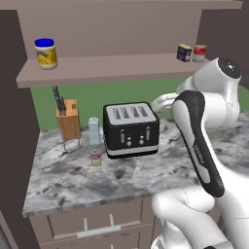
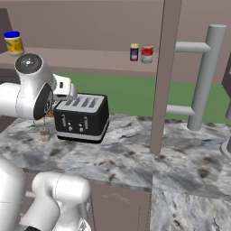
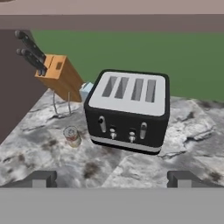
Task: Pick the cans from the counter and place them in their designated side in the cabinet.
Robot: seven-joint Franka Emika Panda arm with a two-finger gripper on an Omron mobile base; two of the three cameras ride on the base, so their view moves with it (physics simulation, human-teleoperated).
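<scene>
Tan-and-red round can (image 3: 72, 136) left on the marbled counter (image 1: 126, 182), lower left of the hand view, just beside the black toaster (image 3: 127, 109); gripper (image 3: 111, 178) spread, holding nothing. Farther up, upper right: dark-blue tin (image 1: 184, 52) already on the cabinet (image 1: 104, 67) shelf. Half done, seemingly.

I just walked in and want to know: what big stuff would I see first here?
The black toaster with four slots sits in the middle of the marbled counter. Left of it stand an orange knife block and a small round can. The robot's white arm rises in front.
</scene>
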